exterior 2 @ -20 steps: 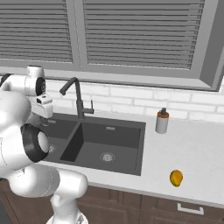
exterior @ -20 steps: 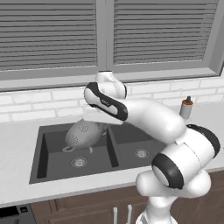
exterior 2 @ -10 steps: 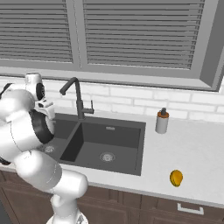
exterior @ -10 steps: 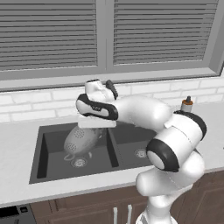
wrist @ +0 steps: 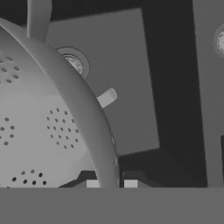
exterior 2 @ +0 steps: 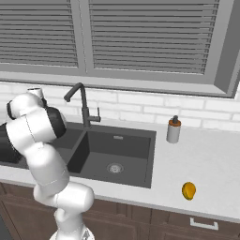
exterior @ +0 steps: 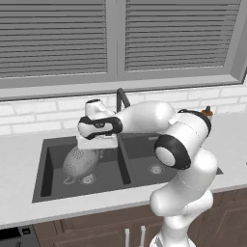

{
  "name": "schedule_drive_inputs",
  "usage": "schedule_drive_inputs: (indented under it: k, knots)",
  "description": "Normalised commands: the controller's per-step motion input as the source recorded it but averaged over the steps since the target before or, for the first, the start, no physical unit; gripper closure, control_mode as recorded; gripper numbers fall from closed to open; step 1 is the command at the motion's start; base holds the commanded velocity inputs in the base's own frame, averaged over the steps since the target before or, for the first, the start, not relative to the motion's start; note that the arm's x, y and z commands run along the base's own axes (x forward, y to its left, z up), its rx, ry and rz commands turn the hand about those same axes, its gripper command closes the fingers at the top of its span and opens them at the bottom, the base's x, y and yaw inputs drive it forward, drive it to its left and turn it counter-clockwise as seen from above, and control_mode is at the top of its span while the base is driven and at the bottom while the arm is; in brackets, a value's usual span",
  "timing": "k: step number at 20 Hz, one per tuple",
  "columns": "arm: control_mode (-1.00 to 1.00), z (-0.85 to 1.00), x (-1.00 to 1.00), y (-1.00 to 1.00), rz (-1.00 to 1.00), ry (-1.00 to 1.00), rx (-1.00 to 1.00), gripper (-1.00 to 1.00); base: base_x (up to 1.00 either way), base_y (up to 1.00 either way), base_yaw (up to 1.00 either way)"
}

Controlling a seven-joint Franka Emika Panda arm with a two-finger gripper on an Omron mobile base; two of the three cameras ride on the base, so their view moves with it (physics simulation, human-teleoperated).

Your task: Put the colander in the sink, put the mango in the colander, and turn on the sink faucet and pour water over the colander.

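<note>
colander held tilted in the left basin of the sink

the hand (wrist: 111, 183) is clenched on the rim of the perforated metal colander (exterior: 81, 161), which hangs tipped on its side, empty, low in the left basin of the dark double sink (exterior: 48, 166), over the round drain (wrist: 72, 62). the mango (exterior 2: 188, 190) lies on the tabletop (exterior 2: 211, 164) right of the sink, well apart. behind stand the gooseneck faucet (exterior 2: 80, 104) and a soap bottle (exterior 2: 174, 130); no writing is readable.
</note>
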Motion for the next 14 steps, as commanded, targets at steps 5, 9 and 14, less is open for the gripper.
schedule_drive_inputs:
  k: [5, 9, 14]
  knots:
    - [-1.00, -0.45, 0.42, 0.50, 0.01, 0.00, 0.00, 1.00, 0.00, 0.00, 0.00]
    - [-1.00, -0.46, 0.30, 0.43, 0.01, 0.00, -0.01, 1.00, 0.00, 0.00, 0.00]
    - [-1.00, -0.50, 0.18, 0.24, 0.01, 0.00, -0.04, 1.00, 0.00, 0.00, 0.00]
